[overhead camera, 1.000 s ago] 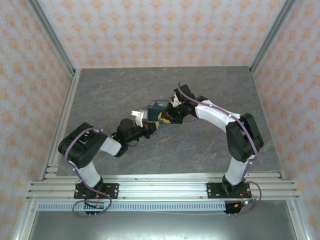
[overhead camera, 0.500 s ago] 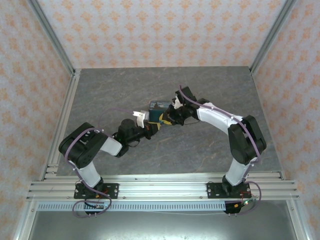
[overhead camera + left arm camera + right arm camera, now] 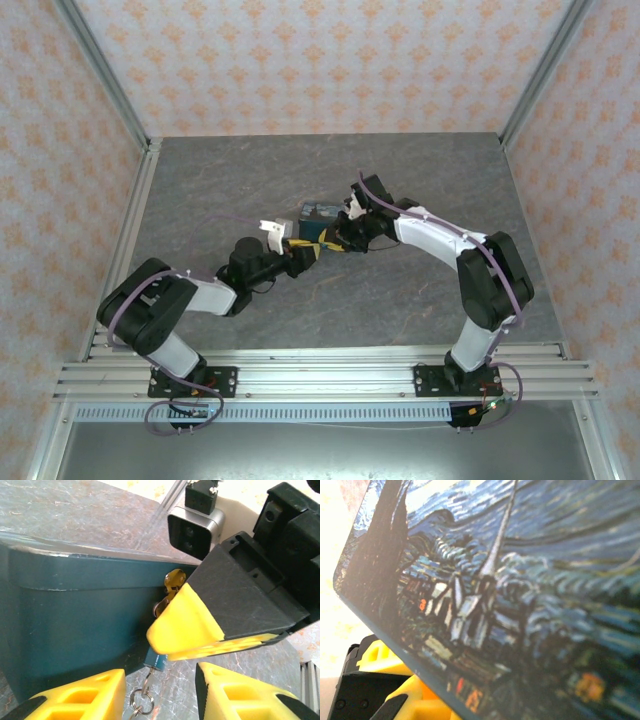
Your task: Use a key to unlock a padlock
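tin (image 3: 75, 615) on table (image 3: 60, 510), padlock (image 3: 154, 659) at front (low)

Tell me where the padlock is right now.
In the left wrist view, the padlock hangs against the side of the dark blue tin, just under the tip of the right tool, with a small ring dangling below it.

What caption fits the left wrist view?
Right pincer at the golden clasp of the tin, teal padlock and ring just below.

The tin (image 3: 75, 610) is painted metal, smooth with a soft sheen — its printed face (image 3: 520, 580) is glossy. Its clasp (image 3: 174, 578) looks like polished brass. The padlock (image 3: 154, 658) is teal-painted and dull. The right pincer (image 3: 200, 640) has matt yellow plastic tips on black plastic. The counter (image 3: 60, 510) is grey, stone-patterned and faintly shiny.
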Controlling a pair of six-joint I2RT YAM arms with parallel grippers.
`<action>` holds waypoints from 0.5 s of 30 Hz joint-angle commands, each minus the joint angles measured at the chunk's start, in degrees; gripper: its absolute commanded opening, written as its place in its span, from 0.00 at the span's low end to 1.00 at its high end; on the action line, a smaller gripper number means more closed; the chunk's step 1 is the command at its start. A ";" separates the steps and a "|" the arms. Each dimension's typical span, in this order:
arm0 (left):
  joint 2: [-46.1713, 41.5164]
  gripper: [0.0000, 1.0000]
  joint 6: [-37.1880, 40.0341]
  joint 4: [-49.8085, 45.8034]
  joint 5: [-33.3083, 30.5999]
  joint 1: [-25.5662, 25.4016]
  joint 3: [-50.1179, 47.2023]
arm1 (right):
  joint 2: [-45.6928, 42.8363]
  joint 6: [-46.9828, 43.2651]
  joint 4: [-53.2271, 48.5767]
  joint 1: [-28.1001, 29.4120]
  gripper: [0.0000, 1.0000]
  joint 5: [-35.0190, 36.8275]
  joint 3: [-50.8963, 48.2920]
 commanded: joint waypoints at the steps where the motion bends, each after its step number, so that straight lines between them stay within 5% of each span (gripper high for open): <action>1: -0.30 0.38 0.76 -1.78 4.62 1.41 -0.46 | -2.34 0.03 0.10 0.33 0.00 -1.27 -0.04; 15: 6.99 0.34 -1.52 3.59 9.44 2.32 2.32 | -2.75 -0.44 -0.87 0.33 0.00 -2.23 0.22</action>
